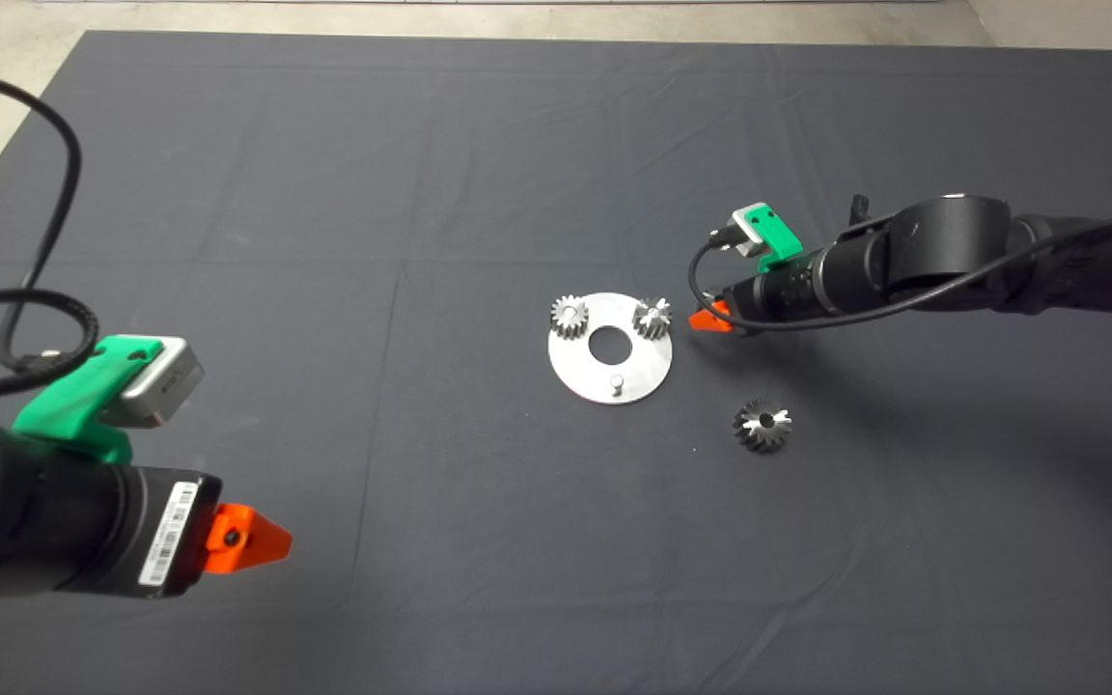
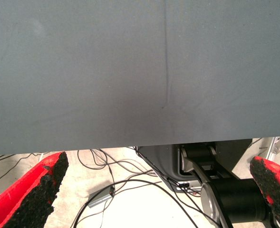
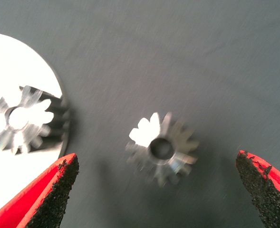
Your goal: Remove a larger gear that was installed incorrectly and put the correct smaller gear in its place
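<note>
The larger gear lies on the mat, to the right of and nearer than the round silver plate. The smaller gear, with an open centre hole, lies flat on the mat just beside the plate's rim. My right gripper is at the plate's right edge. In the right wrist view this gripper is open, with the smaller gear between its fingers, not touched. The head view does not show the smaller gear. My left gripper is open and empty at the lower left.
Two small silver gears sit on pins at the plate's far side. A bare pin stands at its near side, and the plate has a centre hole. The left wrist view shows the mat's edge and cables on the floor.
</note>
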Robot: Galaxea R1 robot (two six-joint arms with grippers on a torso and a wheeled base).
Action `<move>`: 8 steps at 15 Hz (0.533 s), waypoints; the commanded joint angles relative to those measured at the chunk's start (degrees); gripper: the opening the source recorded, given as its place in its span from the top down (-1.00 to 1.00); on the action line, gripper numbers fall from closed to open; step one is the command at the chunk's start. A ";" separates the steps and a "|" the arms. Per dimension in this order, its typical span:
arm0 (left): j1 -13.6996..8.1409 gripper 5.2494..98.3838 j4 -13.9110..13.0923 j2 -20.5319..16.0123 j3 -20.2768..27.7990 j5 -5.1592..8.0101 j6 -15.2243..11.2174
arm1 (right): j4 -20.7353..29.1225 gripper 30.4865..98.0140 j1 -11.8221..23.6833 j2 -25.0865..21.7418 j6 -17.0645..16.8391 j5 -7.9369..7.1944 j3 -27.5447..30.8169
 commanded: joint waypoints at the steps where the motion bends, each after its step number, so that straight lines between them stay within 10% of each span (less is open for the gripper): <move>1: -0.17 -1.00 -1.04 0.20 0.68 1.40 -0.28 | -3.63 -0.69 -0.45 -0.27 0.07 0.29 0.33; 8: -0.17 -1.00 -1.04 0.20 0.68 1.40 -0.19 | -5.21 -0.69 -0.63 0.87 0.34 0.72 -1.78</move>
